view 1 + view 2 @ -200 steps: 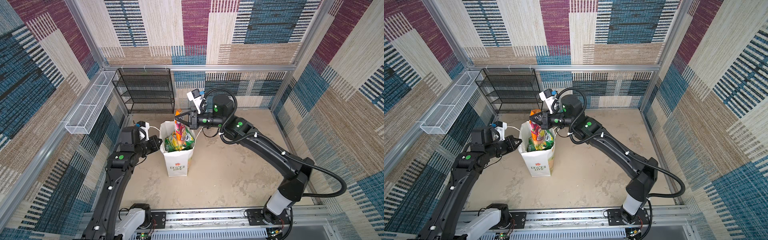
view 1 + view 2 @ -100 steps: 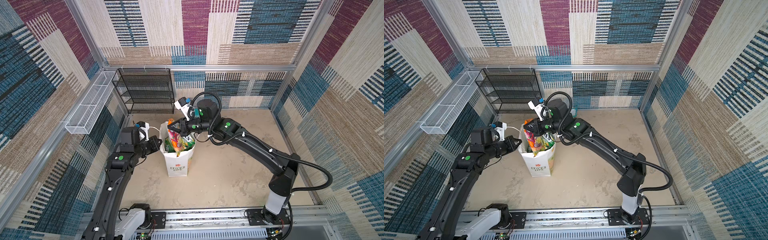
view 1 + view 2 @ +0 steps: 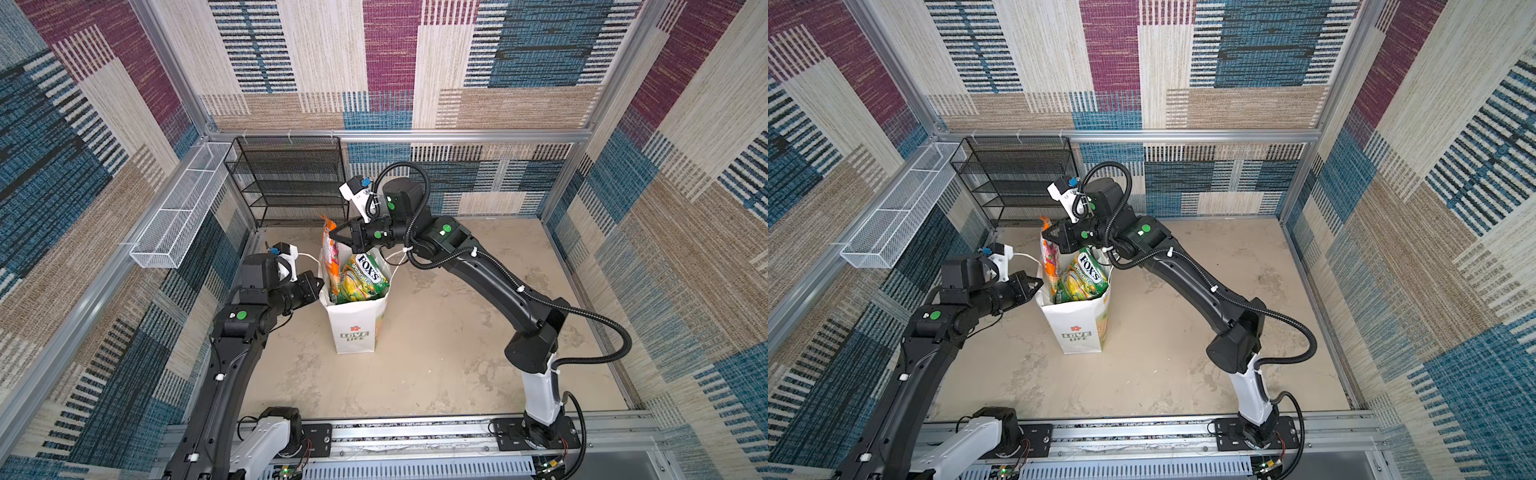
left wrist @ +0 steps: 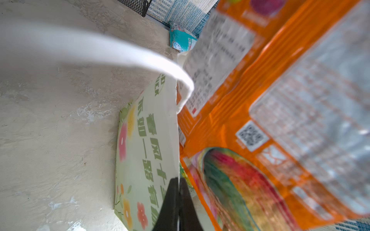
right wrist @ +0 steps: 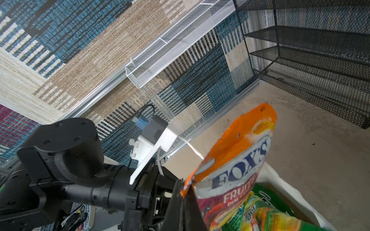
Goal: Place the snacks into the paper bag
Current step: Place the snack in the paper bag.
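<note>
Snacks [image 3: 361, 278] in paper bag [image 3: 355, 320], ctr floor [image 3: 436, 353]; rack [image 3: 291, 183] behind.

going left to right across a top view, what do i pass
white wire basket → left tool → paper bag → right arm's elbow; the right tool and its orange FOX'S packet overlap the bag, so left out

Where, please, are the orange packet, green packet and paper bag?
orange packet [image 5: 238, 170]: right wrist view, FOX'S lettering.
green packet [image 3: 365, 276]: in a top view, printed face.
paper bag [image 3: 353, 318]: in a top view, white front.
</note>
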Robot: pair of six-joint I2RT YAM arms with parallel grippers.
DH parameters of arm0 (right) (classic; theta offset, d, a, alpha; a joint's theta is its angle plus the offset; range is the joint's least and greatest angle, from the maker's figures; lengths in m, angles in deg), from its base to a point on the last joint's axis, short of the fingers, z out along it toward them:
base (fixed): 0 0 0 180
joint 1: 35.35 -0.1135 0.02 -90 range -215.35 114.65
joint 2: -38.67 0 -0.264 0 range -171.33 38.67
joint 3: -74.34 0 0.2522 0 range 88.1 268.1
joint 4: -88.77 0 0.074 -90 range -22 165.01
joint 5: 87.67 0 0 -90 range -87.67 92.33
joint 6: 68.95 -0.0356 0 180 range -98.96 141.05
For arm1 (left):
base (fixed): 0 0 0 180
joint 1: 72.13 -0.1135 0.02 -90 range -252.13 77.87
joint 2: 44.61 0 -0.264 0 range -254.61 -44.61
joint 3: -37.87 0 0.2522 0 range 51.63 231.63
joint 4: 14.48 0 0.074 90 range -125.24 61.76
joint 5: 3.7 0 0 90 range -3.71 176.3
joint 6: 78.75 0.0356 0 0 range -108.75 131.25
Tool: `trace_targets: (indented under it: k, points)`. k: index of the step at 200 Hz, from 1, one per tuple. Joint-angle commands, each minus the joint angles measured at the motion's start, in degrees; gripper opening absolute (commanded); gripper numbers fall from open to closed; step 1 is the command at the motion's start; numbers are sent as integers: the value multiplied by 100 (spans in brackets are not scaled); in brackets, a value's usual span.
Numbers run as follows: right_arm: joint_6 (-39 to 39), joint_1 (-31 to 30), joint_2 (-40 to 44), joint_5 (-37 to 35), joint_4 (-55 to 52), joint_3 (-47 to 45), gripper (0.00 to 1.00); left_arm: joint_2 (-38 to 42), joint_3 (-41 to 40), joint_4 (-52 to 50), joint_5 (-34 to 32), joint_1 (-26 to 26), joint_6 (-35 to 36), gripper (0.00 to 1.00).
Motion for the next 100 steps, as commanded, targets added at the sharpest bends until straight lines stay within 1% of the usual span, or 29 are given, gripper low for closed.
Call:
trace_targets:
  k: [1,28,66,100]
  points:
    - [47,9,58,95,0,-221,0,17,23,343,13,3,40,0]
    - [99,11,531,82,320,-1239,0,51,26,338,-28,0,57,0]
    - [261,9,1054,-316,158,-1928,0,72,43,315,-42,-27,48,0]
    - [150,0,1496,-729,160,-2566,0,70,34,325,-35,-37,32,0]
